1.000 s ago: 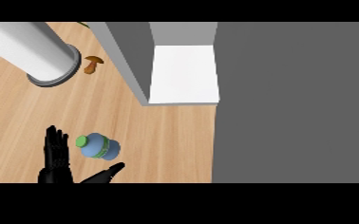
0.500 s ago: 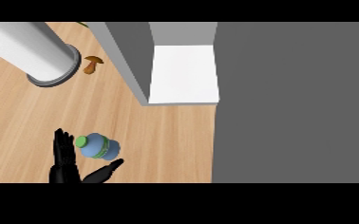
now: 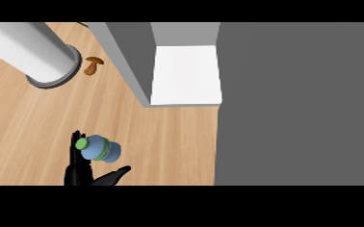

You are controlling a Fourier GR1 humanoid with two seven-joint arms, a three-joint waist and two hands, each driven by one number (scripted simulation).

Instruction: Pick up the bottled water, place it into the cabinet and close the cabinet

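The left hand [image 3: 78, 170] has slid in against the bottled water [image 3: 99, 148], fingers straight along its left side, thumb spread below, not yet curled. The bottle stands on the counter [image 3: 171, 139], well apart from the open cabinet [image 3: 186, 74]. Closing the grasp looks next.

A light wooden surface [image 3: 43, 120] is seen, on which a bottled water [image 3: 99, 148] with a green cap is stood near the lower edge, a small brown thing [image 3: 92, 65] is laid just beside a grey cylinder [image 3: 39, 57], and a grey cabinet [image 3: 131, 57] is set at the right.
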